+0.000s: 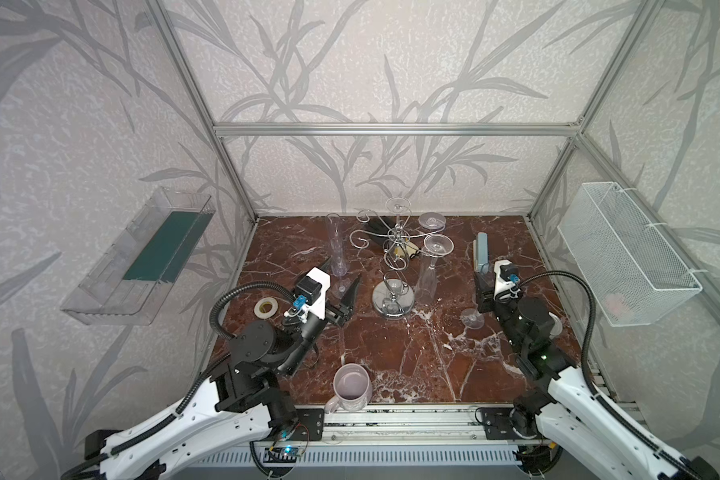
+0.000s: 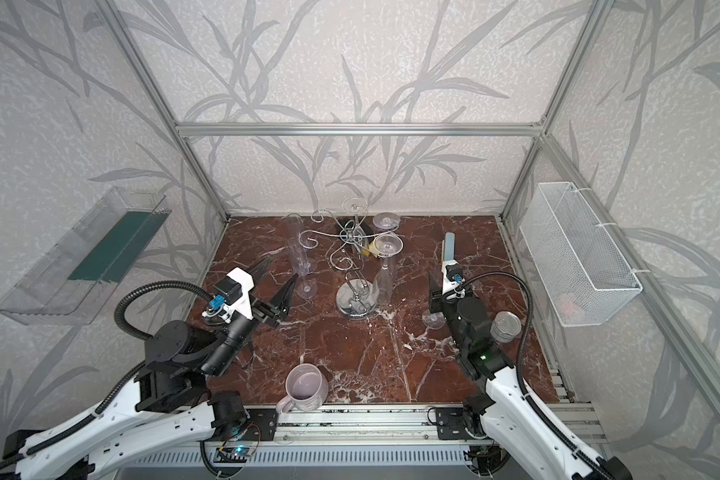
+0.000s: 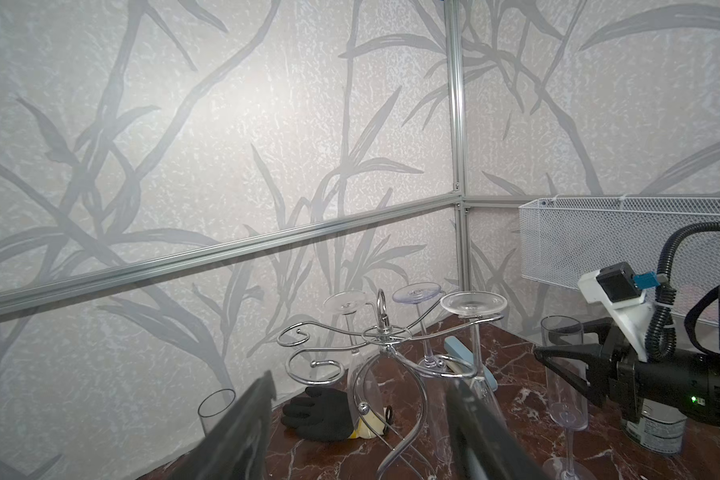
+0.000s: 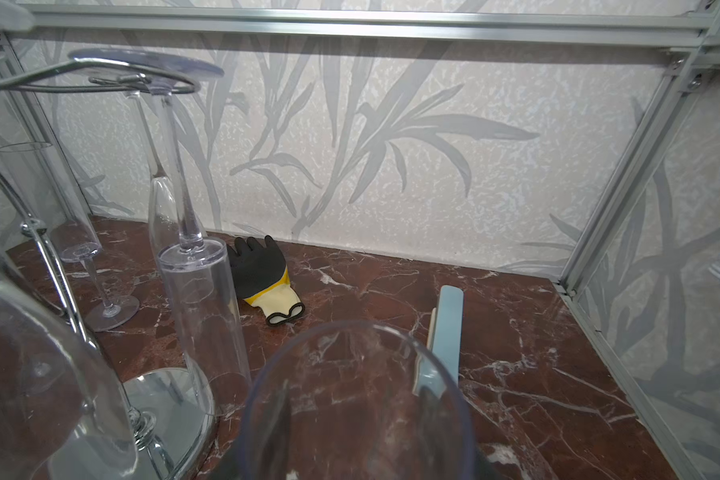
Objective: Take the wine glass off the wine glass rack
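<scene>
- wine glass (image 1: 429, 272) hangs bowl-down on the wine glass rack (image 1: 400, 305), on the wire arm at the front right side. its foot rests on top of the wire and its long axis is about vertical.
- right end effector (image 3: 558, 359) is the nearer one, just beside this glass on its right. but it looks clamped on another flute (image 3: 564, 403), which it holds upright with its foot off the bench (image 1: 391, 361).
- left end effector (image 1: 344, 268) has its fingers apart and holds nothing. it points toward the rack, and the hanging glass lies beyond the central stem from it, to the right.
- i judge the glass must slide outward along its wire arm, so toward the right arm's side, before it comes free.
</scene>
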Action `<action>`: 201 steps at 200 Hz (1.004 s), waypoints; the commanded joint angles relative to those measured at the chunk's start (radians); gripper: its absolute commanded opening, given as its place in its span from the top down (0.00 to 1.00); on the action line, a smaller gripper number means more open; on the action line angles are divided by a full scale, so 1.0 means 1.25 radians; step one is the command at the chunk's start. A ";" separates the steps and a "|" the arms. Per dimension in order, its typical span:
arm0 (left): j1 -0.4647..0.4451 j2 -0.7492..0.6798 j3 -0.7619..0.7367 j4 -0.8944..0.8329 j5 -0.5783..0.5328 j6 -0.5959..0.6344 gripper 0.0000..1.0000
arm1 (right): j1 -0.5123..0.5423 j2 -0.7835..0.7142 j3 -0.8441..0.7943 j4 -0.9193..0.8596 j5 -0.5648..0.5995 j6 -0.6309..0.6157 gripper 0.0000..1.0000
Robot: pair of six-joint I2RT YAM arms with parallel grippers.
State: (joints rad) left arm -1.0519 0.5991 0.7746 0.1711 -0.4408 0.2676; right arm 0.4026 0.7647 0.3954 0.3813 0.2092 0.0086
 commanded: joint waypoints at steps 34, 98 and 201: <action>0.000 0.019 -0.016 0.064 -0.069 0.055 0.30 | -0.068 0.187 0.082 0.243 -0.137 0.035 0.63; 0.001 0.051 -0.027 0.108 -0.097 0.086 0.29 | -0.114 0.412 0.172 0.405 -0.197 0.032 0.64; 0.032 0.070 -0.049 0.125 -0.125 0.090 0.27 | -0.123 0.706 0.317 0.580 -0.258 0.006 0.66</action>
State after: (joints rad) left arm -1.0252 0.6910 0.7235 0.2939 -0.5793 0.3740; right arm 0.2535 1.6142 0.7361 0.9958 -0.0883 0.0357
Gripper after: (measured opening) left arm 0.733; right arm 0.482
